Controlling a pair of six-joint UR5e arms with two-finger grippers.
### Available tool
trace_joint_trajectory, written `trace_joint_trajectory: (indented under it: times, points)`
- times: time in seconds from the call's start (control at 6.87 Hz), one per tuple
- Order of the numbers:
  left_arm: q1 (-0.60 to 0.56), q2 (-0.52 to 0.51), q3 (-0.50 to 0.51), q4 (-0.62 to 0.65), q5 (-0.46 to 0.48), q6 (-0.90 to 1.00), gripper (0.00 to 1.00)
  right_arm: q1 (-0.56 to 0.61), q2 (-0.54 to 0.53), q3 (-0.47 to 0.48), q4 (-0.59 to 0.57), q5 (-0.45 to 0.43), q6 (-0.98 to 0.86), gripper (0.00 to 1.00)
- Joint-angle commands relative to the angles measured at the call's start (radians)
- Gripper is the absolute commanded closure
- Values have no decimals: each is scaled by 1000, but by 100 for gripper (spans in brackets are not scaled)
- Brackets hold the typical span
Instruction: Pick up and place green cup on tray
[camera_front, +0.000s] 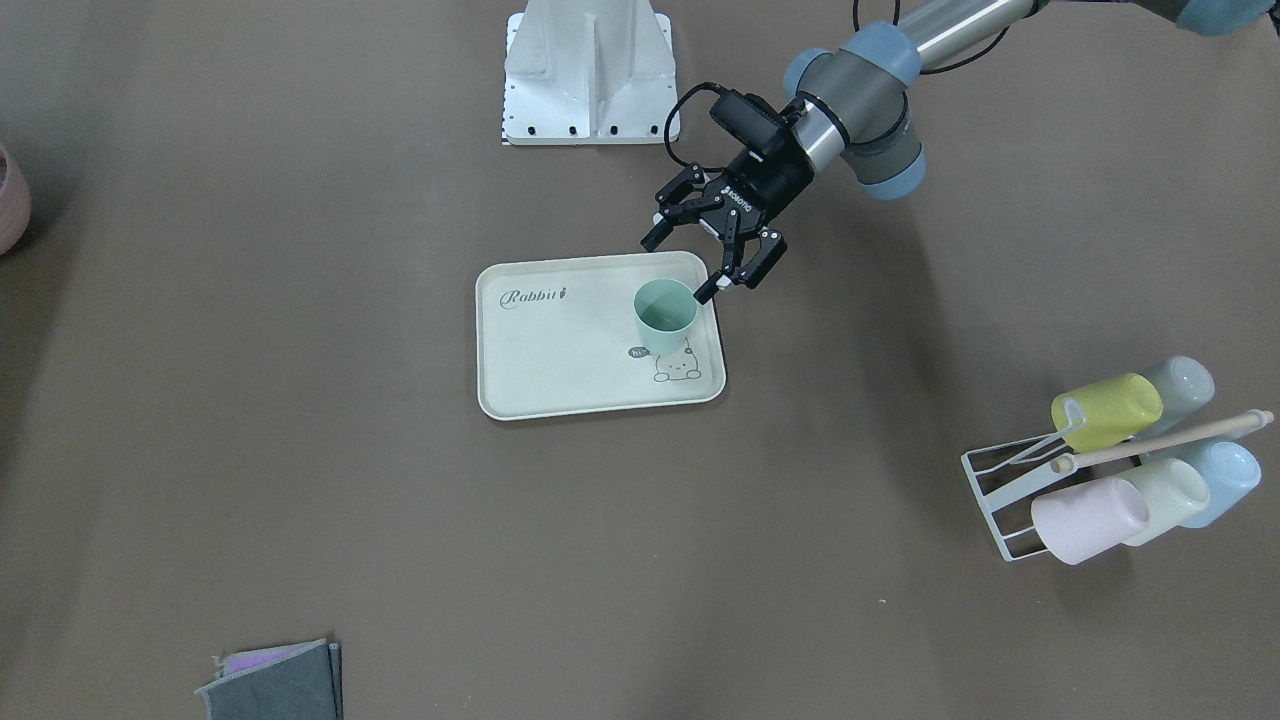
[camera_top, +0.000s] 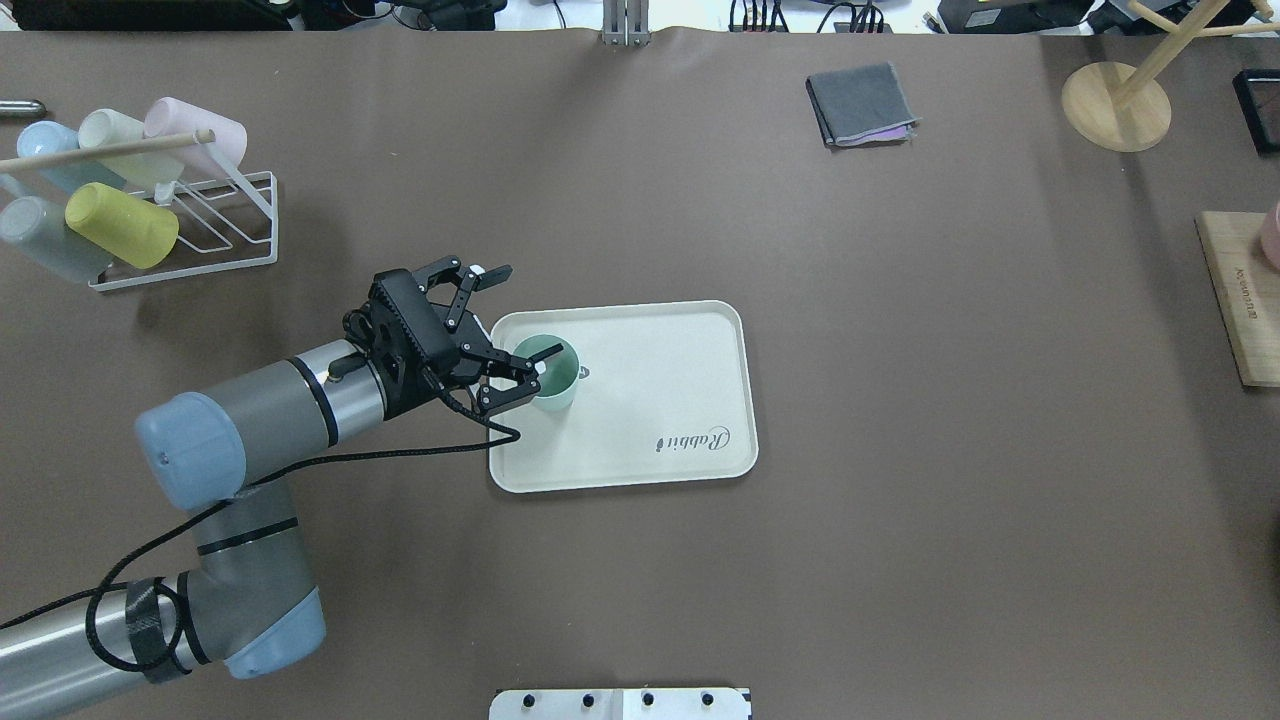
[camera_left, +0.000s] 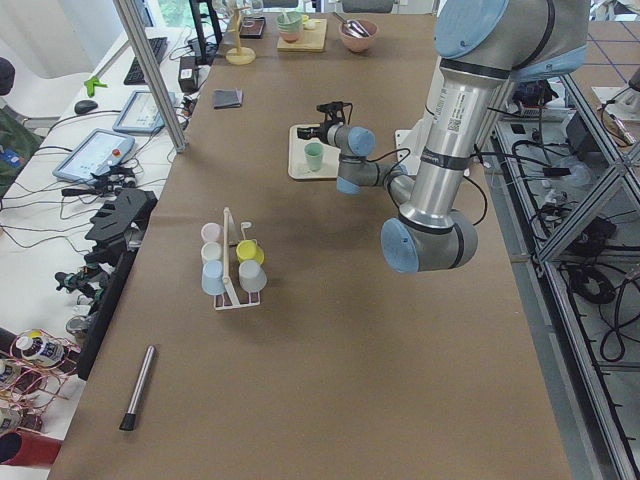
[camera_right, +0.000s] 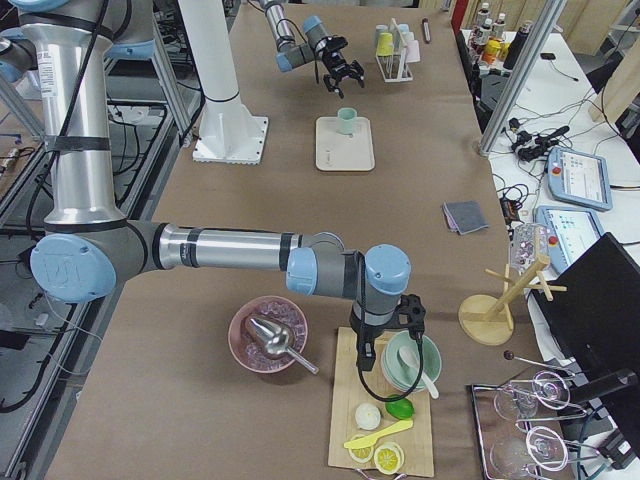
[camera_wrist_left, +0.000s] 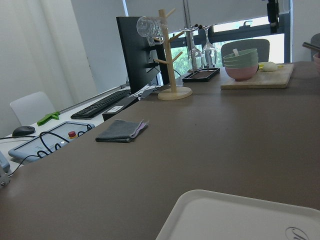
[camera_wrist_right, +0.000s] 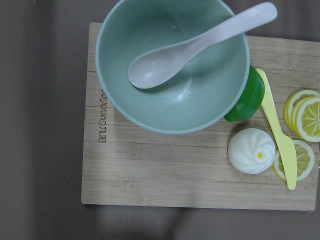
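Green cup (camera_front: 665, 318) upright on the tray (camera_front: 560, 350), mouth up, at the tray end nearer the left arm and just beside the printed rabbit drawing; the "Rabbit" script lies at the opposite end. The tray rests flat on the brown table (camera_front: 300, 450), roughly at its middle.

Left gripper (camera_front: 680, 266) hangs tilted over the tray's corner with its fingers spread wide and nothing between them. In the overhead view one fingertip (camera_top: 540, 357) overlaps the cup's rim, while the other points away over bare table. That fingertip does not touch the rim. The cup stands outside the gap between the fingers.

Right gripper (camera_right: 368, 355) appears in the right side view, pointing down over a wooden board (camera_wrist_right: 150, 170) on the robot's right. Its fingers are apart. Its wrist camera looks straight down on a green bowl (camera_wrist_right: 200, 100) holding a white spoon (camera_wrist_right: 195, 47), with a white bun (camera_wrist_right: 251, 150), a yellow knife (camera_wrist_right: 277, 135) and lemon slices (camera_wrist_right: 305, 117) beside it.

White wire rack (camera_top: 235, 225) stands well apart from the tray on the robot's left, carrying a yellow cup (camera_top: 122, 224) and several paler cups on their sides. Folded grey cloth (camera_top: 862, 103) lies near the table's far edge.
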Motion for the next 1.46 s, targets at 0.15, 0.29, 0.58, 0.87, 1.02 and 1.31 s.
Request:
trace_joint_trajectory:
  times: [0.15,0.29,0.58,0.87,1.02,1.31]
  points:
    - [-135,-28,-54,347,-70,-25,1,0,0,15,0,4,0,0]
    - [-185,-66,-57,476,-115,-25,1,0,2,15,0,4,0,0]
    - [-216,-89,-73,677,-142,-107,1,0,0,15,0,4,0,0]
    - [-329,-92,-147,954,-357,-163,1,0,0,23,0,4,0,0]
    - [-413,-91,-175,1035,-513,-162,1,0,0,25,0,4,0,0]
    - [-610,-6,-175,1068,-733,-152,1,0,0,25,0,4,0,0]
